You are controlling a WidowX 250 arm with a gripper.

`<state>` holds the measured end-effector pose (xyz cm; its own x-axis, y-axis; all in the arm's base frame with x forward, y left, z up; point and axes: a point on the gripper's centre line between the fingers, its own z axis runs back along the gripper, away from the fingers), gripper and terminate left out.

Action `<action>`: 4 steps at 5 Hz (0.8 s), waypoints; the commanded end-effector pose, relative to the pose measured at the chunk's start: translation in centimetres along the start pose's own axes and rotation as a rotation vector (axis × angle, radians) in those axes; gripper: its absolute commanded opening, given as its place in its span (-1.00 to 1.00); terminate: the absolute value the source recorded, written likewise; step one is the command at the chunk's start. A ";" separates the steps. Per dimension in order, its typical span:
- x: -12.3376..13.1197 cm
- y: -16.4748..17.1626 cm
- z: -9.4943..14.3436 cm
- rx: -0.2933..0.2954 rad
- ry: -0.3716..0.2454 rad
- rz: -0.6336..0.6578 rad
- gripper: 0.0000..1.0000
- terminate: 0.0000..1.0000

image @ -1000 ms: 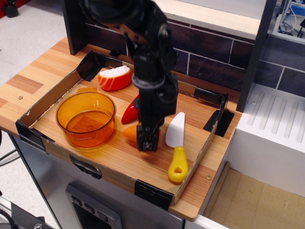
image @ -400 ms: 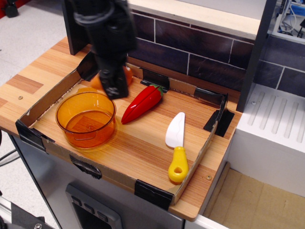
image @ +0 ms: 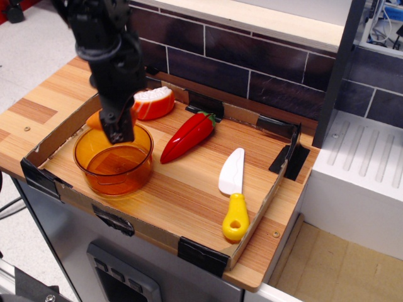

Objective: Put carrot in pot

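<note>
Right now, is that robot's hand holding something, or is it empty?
Hand: closed on the carrot, held just above the orange pot.

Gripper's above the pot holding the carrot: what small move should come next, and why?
Probably lower slightly and open. The gripper holds the carrot over the far-left rim of the pot, which looks empty, so a nudge toward its middle first may help.

Light was bright and even from overhead. The surface (image: 189, 189) showed soft shadows and mild glare. The arm was slightly blurred.
</note>
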<state>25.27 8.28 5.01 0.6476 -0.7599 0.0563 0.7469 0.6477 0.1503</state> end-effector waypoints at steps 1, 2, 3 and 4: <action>-2.0 -0.8 0.8 -0.020 0.002 -0.031 1.00 -1.00; -2.0 -0.7 1.4 -0.041 -0.020 -0.018 1.00 -1.00; -1.7 -0.5 3.0 -0.038 -0.055 0.001 1.00 -1.00; -0.9 -0.4 5.8 0.009 -0.081 0.020 1.00 -1.00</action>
<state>24.44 7.20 9.56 0.6605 -0.7409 0.1215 0.7325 0.6714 0.1121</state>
